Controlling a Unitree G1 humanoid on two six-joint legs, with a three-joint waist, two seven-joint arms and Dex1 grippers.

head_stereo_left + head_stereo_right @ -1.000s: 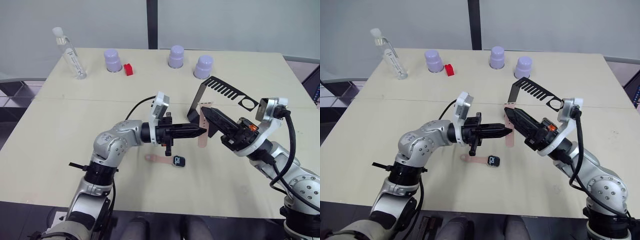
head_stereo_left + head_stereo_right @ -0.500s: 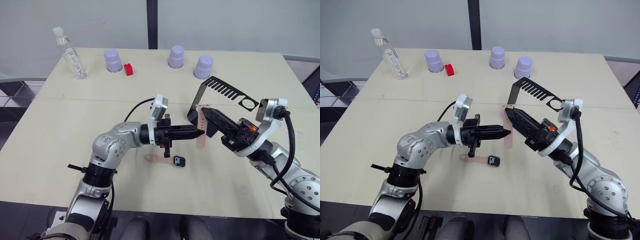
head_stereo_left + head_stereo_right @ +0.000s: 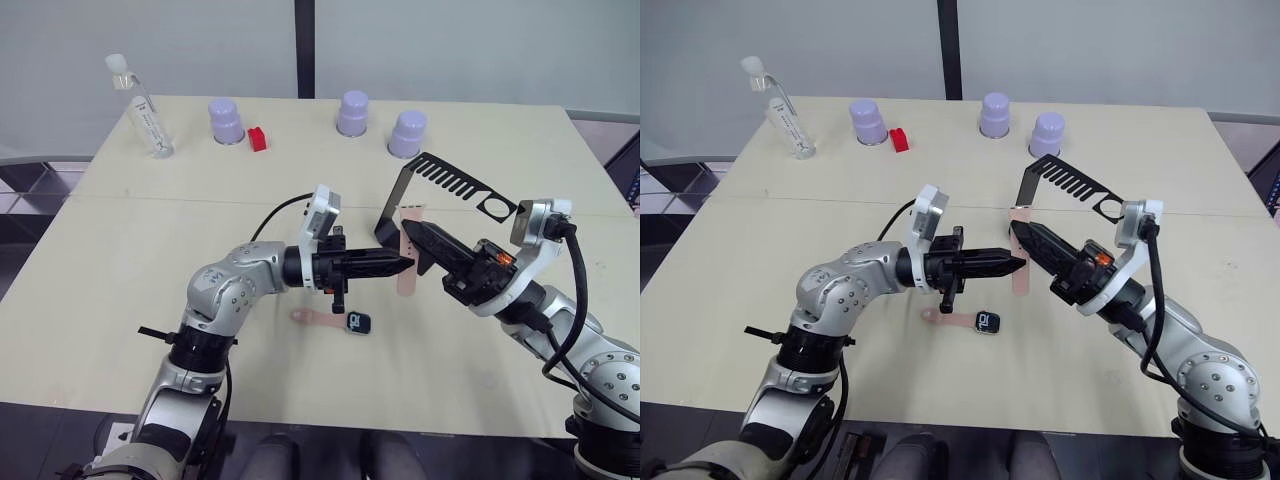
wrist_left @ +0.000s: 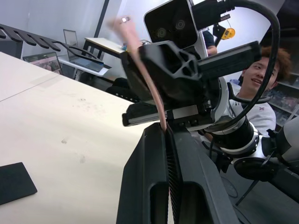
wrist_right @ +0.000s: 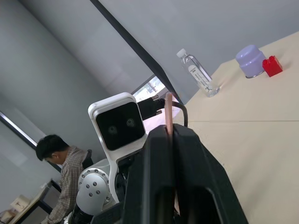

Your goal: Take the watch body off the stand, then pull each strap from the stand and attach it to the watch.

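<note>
The watch body [image 3: 359,322] lies flat on the table with one pink strap [image 3: 314,317] sticking out of its left side. The other strap [image 3: 405,262] hangs upright in the air just in front of the stand [image 3: 440,178]. My left gripper [image 3: 408,266] is shut on its middle from the left, and my right gripper [image 3: 406,238] is shut on it a little higher from the right. In the wrist views the strap [image 4: 156,100] [image 5: 169,112] runs up between each pair of closed fingers. The stand's comb arm and ring carry nothing.
Along the table's far side stand a clear bottle [image 3: 140,105], three lilac cups [image 3: 226,120] [image 3: 352,112] [image 3: 407,133] and a small red block [image 3: 258,139]. A person [image 4: 261,79] sits off to the right, and another person [image 5: 60,163] off to the left.
My right gripper has stayed in place and closed further on the strap. The left arm has barely moved.
</note>
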